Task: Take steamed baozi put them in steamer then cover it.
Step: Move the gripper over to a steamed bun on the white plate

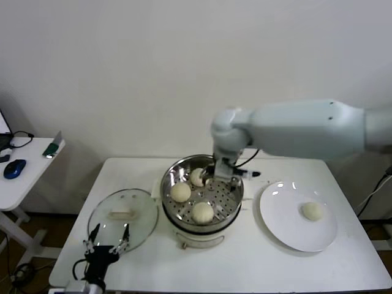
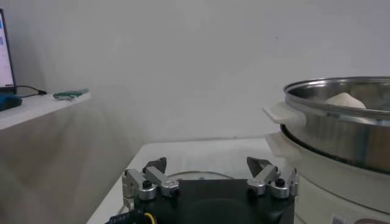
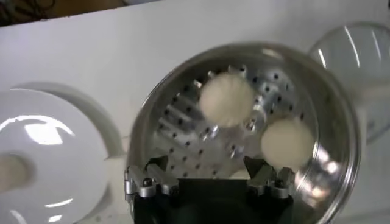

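My head camera looks down on the whole table. The left wrist camera sits low near its front left corner, facing the steamer sideways. The right wrist camera looks straight down, close, into that steamer.

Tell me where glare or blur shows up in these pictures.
Head view: window glare on the white plate and glass cover. Right wrist view: bright reflections on the steamer rim, buns soft-edged. Left wrist view: the steamer is sharp, the far desk hazy.
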Available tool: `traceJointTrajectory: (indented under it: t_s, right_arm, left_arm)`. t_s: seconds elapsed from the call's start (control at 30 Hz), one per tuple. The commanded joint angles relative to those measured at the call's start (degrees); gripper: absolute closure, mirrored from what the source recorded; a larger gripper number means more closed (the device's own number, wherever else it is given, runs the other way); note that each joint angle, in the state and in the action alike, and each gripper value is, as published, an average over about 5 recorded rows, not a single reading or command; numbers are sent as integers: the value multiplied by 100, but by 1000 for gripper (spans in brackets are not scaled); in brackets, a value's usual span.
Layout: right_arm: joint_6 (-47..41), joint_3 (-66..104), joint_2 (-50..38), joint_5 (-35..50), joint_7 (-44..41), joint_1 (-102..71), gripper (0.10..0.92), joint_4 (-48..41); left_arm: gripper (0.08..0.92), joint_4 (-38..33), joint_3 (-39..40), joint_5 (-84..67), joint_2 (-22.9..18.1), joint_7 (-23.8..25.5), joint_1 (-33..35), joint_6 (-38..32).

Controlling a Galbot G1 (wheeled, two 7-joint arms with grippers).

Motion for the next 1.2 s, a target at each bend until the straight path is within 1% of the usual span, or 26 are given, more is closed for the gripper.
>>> traceJointTrajectory:
  t_s: [0.03,0.13,0.23,0.3,0.4,0.53,0.73,1.0,1.2]
  right_arm:
    - [-550,-1468,-2037,1360,-173,1047,203,-951]
    - [-838,-1797,-2568,1270,-116,856,203,-1146]
    - [-1216,-1869,-2963,1360,30,486,203,-1156]
    - [-1412,-1729,-3149,1371,146,115,203,-1181]
    - [-1482,-1225,-3259,1072,273,-564,203,-1410]
    - [-1460,-492,-3201,627,411,-1494,203,-1838]
    - [-1452,585,-2902,244,631,-2663,203,-2333]
    - [-1458,1345,-2629,-18,692,-3582,203,-2796]
    - [-1539,1643,-2497,-40,692,-3995,203,-3005]
  left_arm:
    - [177,5,0,-9,8,1,-5,1]
    - [177,-4,13,-31,13,8,-48,20]
    - [177,-9,37,-33,12,19,-87,40]
    - [177,-12,45,-32,9,24,-102,46]
    - [177,2,43,-27,1,24,-115,44]
    - [177,39,42,-3,-16,20,-115,34]
    - [177,53,36,23,-43,13,-57,15]
    - [177,124,-1,92,-51,-1,-2,-26]
    - [177,160,-13,119,-48,0,4,-29]
